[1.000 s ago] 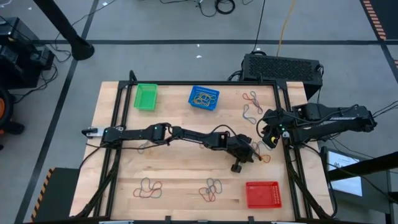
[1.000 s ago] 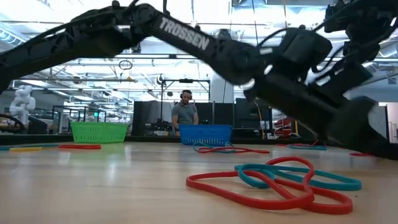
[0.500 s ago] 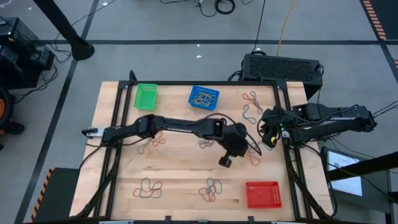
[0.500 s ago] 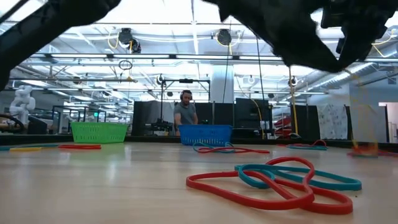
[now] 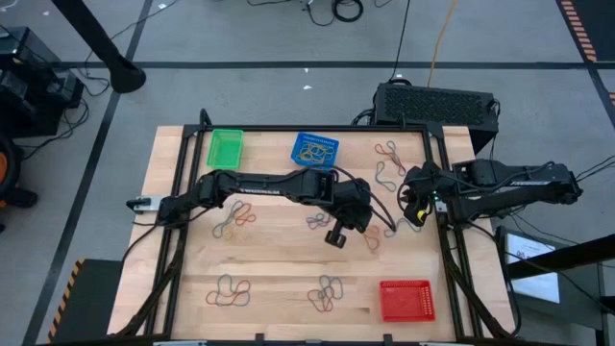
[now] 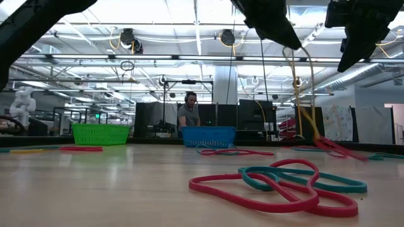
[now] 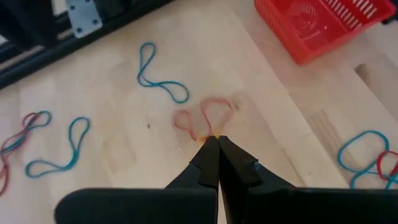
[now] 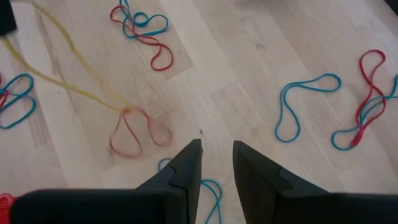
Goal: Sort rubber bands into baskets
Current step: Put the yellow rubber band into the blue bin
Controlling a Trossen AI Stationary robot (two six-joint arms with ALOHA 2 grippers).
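Wooden table (image 5: 279, 259) holds scattered bands; left gripper (image 7: 218, 142) fingers pinch a yellow band (image 8: 68, 87); right gripper (image 8: 216, 149) fingers narrowly apart.

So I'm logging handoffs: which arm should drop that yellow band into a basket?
Left. Its end effector is shut on the stretched yellow band; the right end effector hangs open, holding nothing.

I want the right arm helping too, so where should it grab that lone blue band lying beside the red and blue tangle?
Probably its narrow middle, where the strands of the blue band run closest, with the right gripper coming straight down, open jaws across it. It lies flat, apart from the tangle.
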